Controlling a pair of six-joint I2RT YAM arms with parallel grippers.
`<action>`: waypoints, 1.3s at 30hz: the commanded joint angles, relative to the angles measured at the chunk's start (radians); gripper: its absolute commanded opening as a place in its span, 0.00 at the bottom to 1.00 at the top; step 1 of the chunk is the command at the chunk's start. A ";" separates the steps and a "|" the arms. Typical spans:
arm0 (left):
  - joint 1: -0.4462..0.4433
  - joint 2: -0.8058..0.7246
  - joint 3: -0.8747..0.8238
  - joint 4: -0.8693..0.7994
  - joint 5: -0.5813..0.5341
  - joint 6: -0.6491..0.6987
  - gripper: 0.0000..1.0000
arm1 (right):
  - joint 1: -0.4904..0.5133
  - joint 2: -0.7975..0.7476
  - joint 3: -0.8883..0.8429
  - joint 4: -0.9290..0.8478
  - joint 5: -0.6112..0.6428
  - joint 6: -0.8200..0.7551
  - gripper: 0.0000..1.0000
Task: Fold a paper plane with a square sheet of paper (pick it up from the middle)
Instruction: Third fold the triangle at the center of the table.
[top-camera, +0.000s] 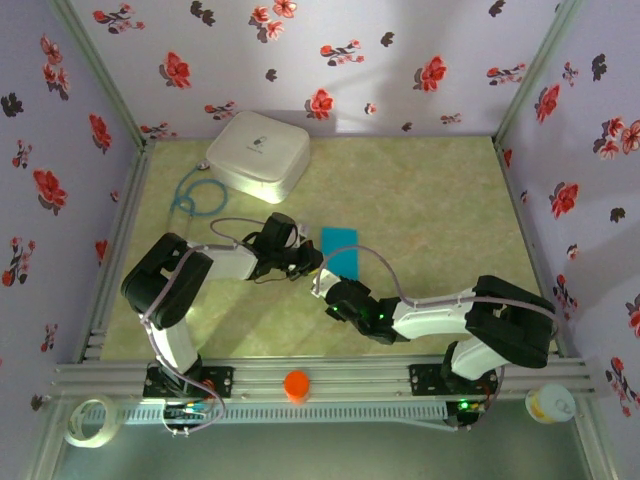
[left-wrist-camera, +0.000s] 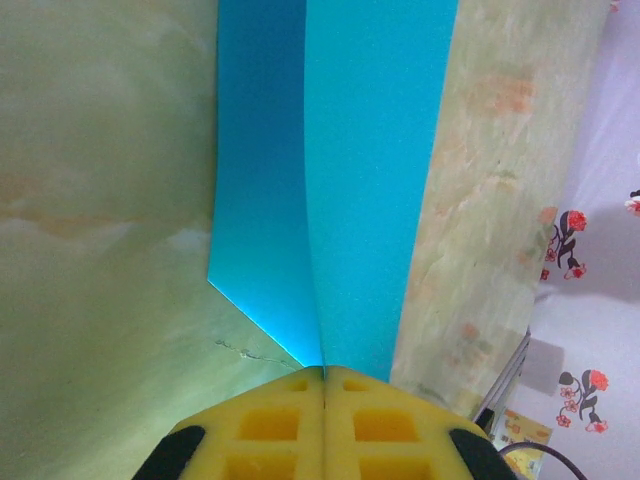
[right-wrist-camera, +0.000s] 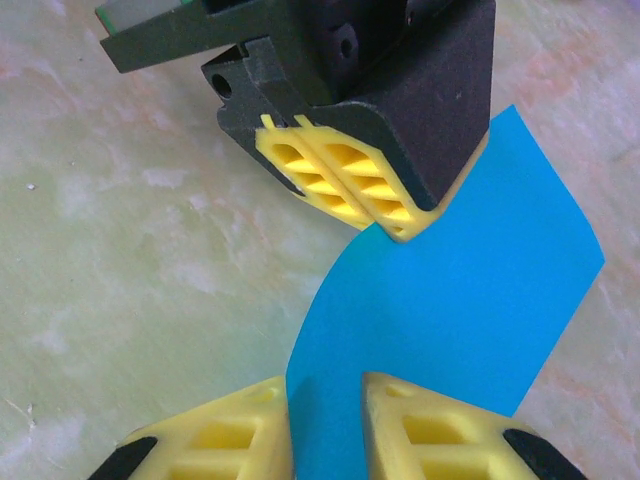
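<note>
Left gripper (left-wrist-camera: 323, 375) is clenched on the near end of the square sheet of paper (left-wrist-camera: 370, 150). Its yellow pads are pressed together and the sheet's fold line comes straight out from between them. Your right gripper (right-wrist-camera: 327, 420) stands parted, a finger on either side of the paper's near edge, pinching nothing. The sheet sits mid-table, just right of the left gripper and well apart from the white rounded box (top-camera: 258, 155) at the far left.

Count the task as barely begun. One centre fold is in, but its two halves slope apart like a shallow tent and are not pressed flat. No corner folds, nose or wings are there, so nearly the whole plane is left to make.

With no nose, nothing points yet: the pinched end faces the near side, the free end the far side. The fold line runs front to back, and I take that as the long axis. From above, though, the sheet is small and partly covered, so its true proportions are uncertain.
</note>
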 joint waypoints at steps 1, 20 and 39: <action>0.006 -0.008 -0.009 -0.013 0.012 -0.004 0.00 | 0.007 -0.006 0.021 -0.004 0.027 0.034 0.22; 0.035 -0.136 -0.018 -0.191 -0.124 0.067 0.39 | -0.060 -0.051 0.021 -0.043 -0.264 0.161 0.00; 0.082 -0.319 -0.095 -0.233 -0.245 0.116 0.40 | -0.323 -0.085 -0.001 0.048 -0.811 0.507 0.00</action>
